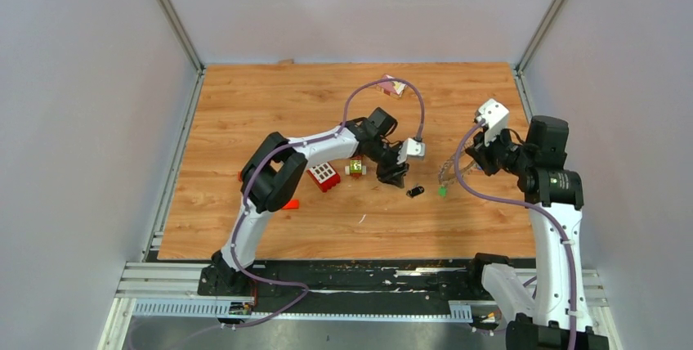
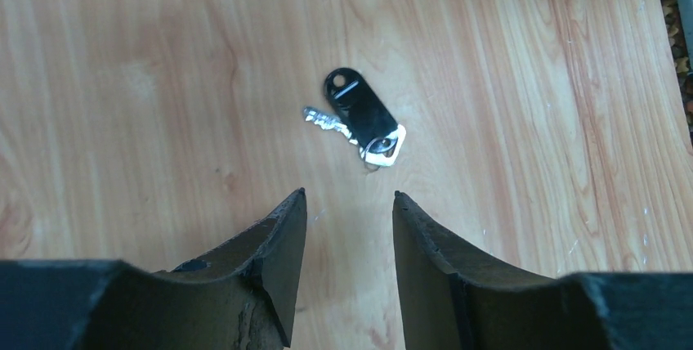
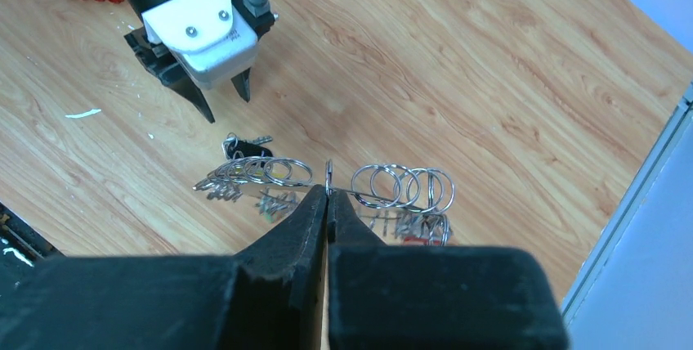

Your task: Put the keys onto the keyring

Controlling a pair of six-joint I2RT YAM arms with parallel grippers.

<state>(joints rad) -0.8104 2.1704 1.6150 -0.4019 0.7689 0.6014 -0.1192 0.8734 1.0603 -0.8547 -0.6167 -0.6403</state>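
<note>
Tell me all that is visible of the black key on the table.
The black key has an oblong plastic head, as it looks, with a hole at one end, a short toothed silver blade, and a small wire ring at a silver end piece. It lies flat on the wooden table. The left claw is open near it, not touching.

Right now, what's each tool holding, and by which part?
Right tool: shut on the keyring, pinching its thin wire between the keys. Left tool: open, holds nothing.

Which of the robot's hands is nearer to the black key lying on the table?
Left. The left hand hovers open right beside the black key, fingertips pointing at it. The right hand is farther off to the side, shut on the keyring.
</note>
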